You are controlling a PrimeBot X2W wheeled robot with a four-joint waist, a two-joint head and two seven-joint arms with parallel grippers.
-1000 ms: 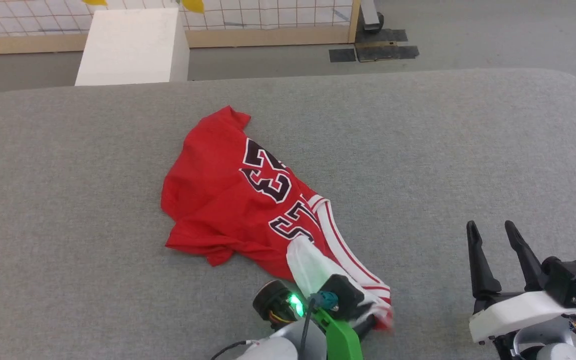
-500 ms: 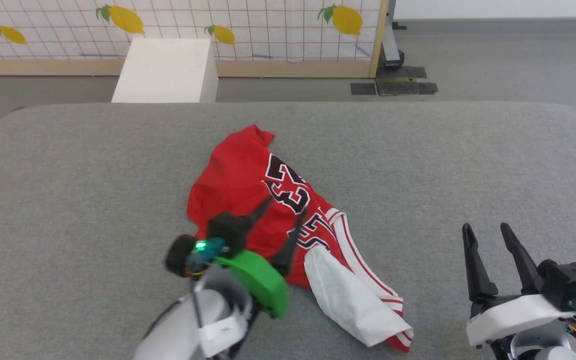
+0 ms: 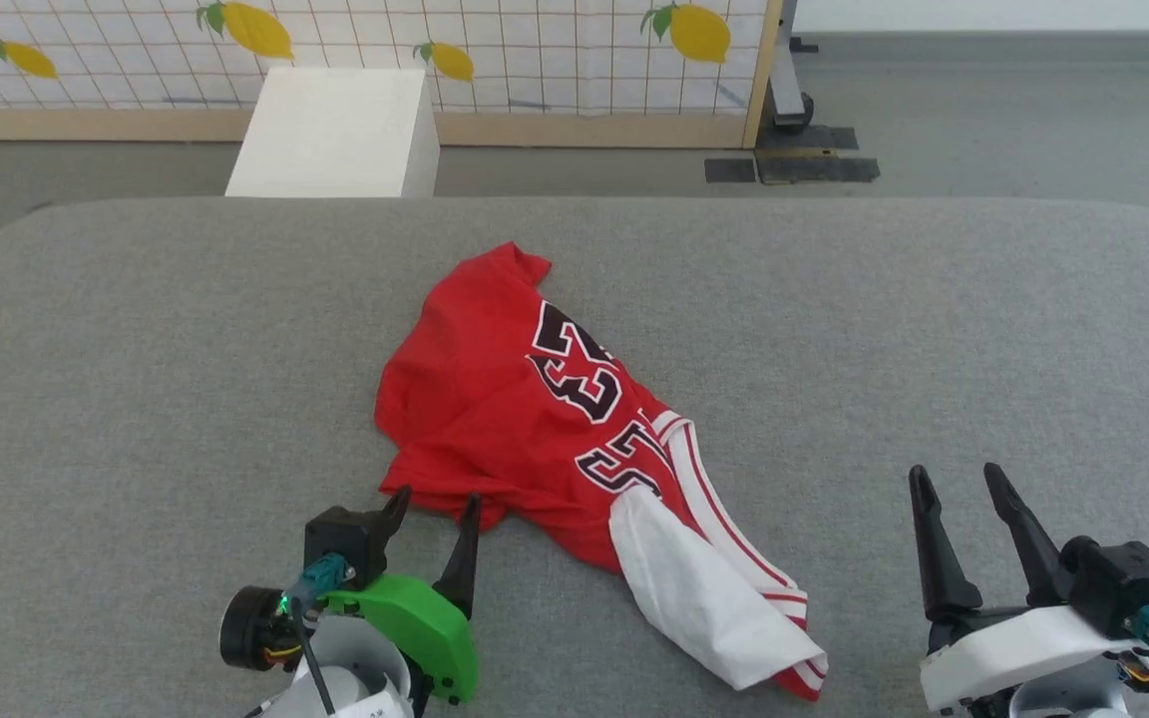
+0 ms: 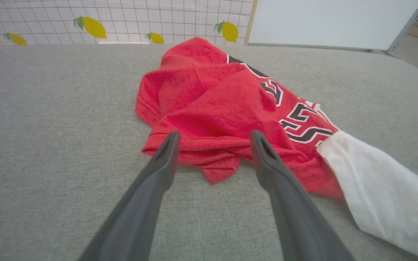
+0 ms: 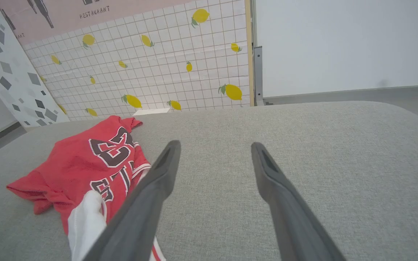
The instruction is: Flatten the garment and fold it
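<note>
The garment (image 3: 495, 399), a red jersey with black numbers outlined in white, lies crumpled in the middle of the grey padded table (image 3: 136, 349). One white sleeve (image 3: 694, 598) trails toward the near edge. My left gripper (image 3: 438, 499) stands open at the garment's near red hem, with its fingertips level with that edge and nothing held. In the left wrist view the garment (image 4: 209, 94) bunches just past the left gripper (image 4: 214, 135). My right gripper (image 3: 956, 477) is open over bare table, to the right of the garment (image 5: 82, 163). The right wrist view shows the right gripper (image 5: 214, 145) empty.
A white box (image 3: 335, 130) stands on the floor beyond the table's far edge. Behind it is a lemon-patterned grid screen (image 3: 535, 50) in a wooden frame. Dark tape patches (image 3: 789, 168) mark the floor at the back right. Bare table stretches on both sides of the garment.
My left gripper let go of the white sleeve, opened, and swung left to the garment's near red hem. The head camera shifted. The right gripper stayed open and nearly in place.
</note>
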